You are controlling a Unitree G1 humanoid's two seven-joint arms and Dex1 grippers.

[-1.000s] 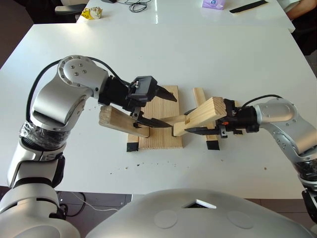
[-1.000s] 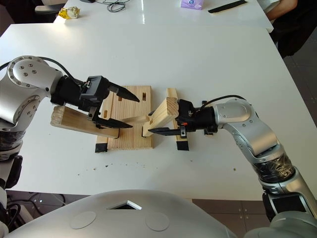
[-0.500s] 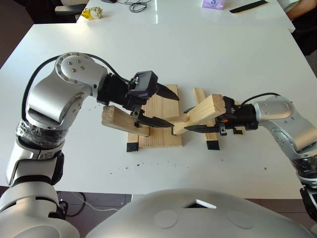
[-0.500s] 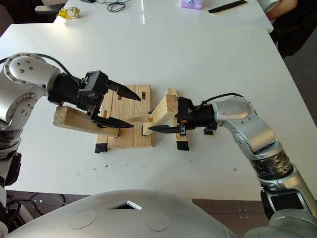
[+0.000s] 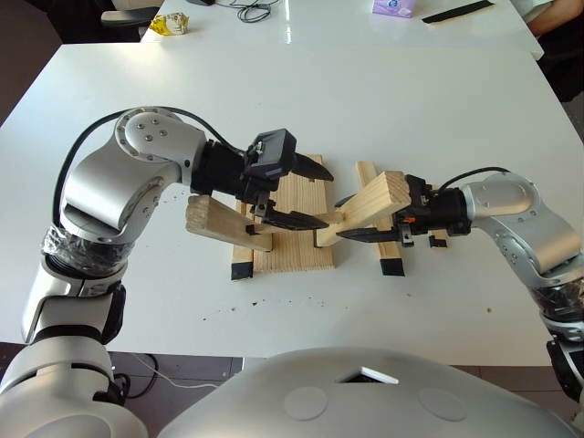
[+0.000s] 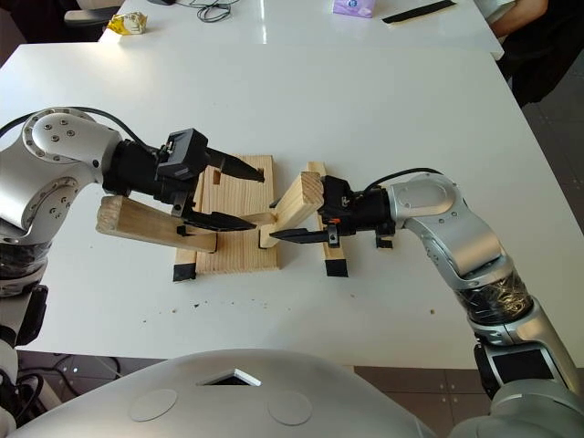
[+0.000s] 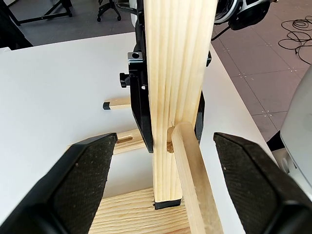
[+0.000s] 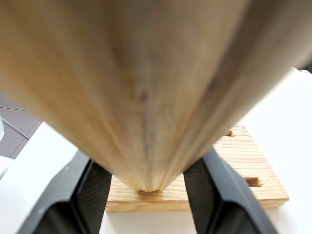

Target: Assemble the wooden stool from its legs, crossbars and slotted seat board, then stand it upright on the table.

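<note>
The slotted seat board (image 5: 294,203) lies flat on the white table. My right gripper (image 5: 358,219) is shut on a wooden leg (image 5: 372,203), holding it upright, its foot on the board's right side. A round crossbar (image 7: 190,165) sticks out of that leg toward my left gripper (image 5: 327,198), which is open with its fingers (image 7: 83,185) on either side of the crossbar, not touching it. A second leg (image 5: 214,226) stands upright on the board's left side under my left wrist. A third leg (image 5: 387,248) lies on the table to the right of the held one.
Black foot caps (image 5: 239,270) mark the legs' ends. Wood crumbs dot the table's front. At the far edge are a yellow packet (image 5: 170,24), cables (image 5: 248,11), a purple box (image 5: 392,7) and a black strip (image 5: 458,13).
My left gripper has moved right, bringing its open fingers around the crossbar. The right gripper has shifted the held leg slightly left.
</note>
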